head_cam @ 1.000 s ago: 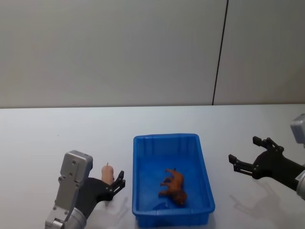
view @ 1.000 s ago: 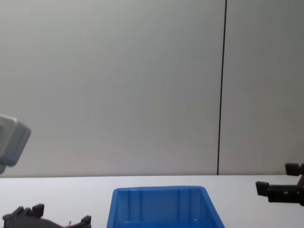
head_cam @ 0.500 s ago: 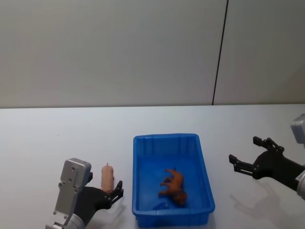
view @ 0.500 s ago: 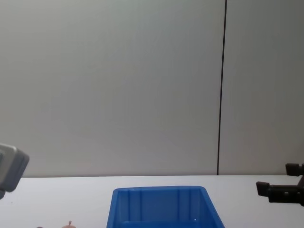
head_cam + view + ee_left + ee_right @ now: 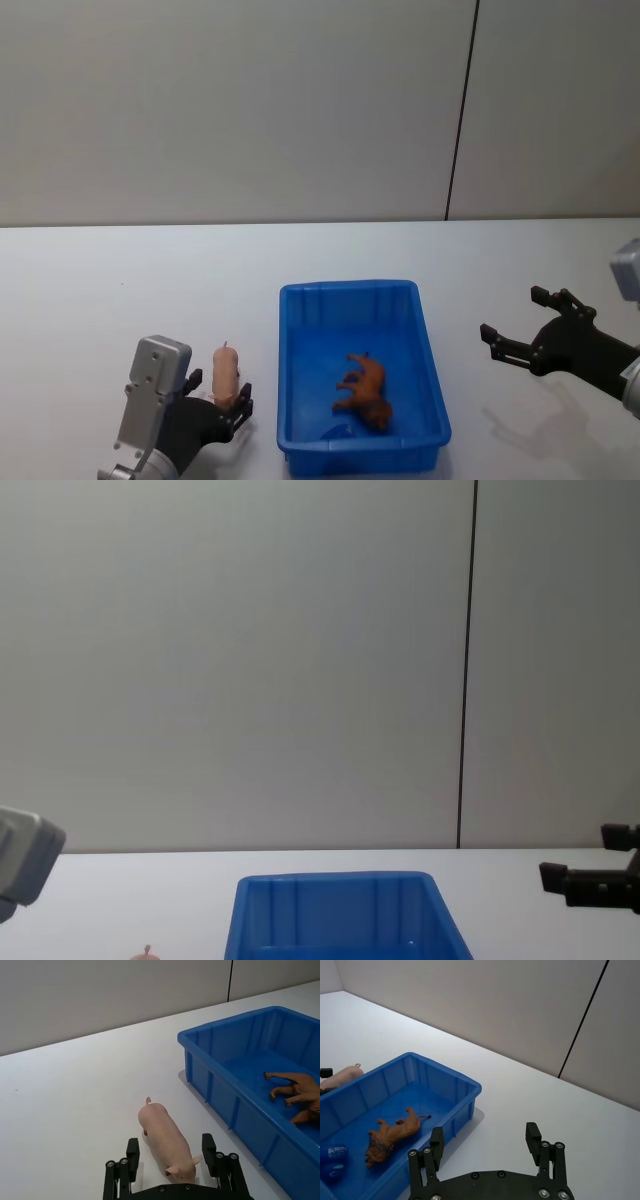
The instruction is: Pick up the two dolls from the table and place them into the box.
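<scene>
Left gripper (image 5: 170,1160) low over the table (image 5: 120,290), left of the box (image 5: 432,385), fingers (image 5: 132,1152) spread wide on either side of the pink pig (image 5: 166,1141), no contact seen with its flanks. Pig lying on the tabletop just beside the box's left wall, snout toward the gripper's palm, curled tail pointing away. In the head view, same pig (image 5: 224,373) standing out ahead of the left gripper (image 5: 218,408), close to the blue rim but apart from it. Just a pale sliver of the pig (image 5: 146,953) at the lower edge of the chest view, left of the box (image 5: 340,912).

Inside the box, a brown lion (image 5: 363,389) on its side on the floor, nearer the robot's end; also in the right wrist view (image 5: 392,1136), with a small blue item (image 5: 333,1157) beyond its head, in a corner, identity unclear.

Right gripper (image 5: 522,330) held above the table well to the right of the box, fingers (image 5: 533,1139) parted and holding nothing
</scene>
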Controlling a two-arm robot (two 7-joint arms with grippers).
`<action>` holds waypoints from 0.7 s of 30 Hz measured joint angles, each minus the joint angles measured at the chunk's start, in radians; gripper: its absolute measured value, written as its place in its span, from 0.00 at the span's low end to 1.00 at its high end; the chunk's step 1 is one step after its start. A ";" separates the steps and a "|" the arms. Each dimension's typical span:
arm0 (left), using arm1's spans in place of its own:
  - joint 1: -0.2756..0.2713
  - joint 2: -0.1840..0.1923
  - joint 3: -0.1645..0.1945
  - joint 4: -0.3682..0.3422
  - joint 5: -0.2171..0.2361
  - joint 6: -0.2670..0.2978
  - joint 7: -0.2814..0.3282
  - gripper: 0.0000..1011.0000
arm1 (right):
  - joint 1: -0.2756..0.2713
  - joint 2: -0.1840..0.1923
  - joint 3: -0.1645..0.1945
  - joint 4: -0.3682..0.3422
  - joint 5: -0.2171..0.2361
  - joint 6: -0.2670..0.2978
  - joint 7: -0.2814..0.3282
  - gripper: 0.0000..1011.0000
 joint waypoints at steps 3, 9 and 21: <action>-0.006 -0.004 -0.002 0.012 0.005 0.000 -0.010 0.73 | 0.000 0.000 0.000 0.000 0.000 0.000 0.000 0.99; -0.015 -0.010 -0.005 0.030 0.014 0.000 -0.025 0.56 | 0.000 0.000 0.000 0.000 0.000 0.000 0.000 0.99; -0.019 -0.009 -0.015 0.021 0.036 0.001 -0.038 0.38 | 0.000 0.000 0.000 0.000 0.000 0.000 0.000 0.99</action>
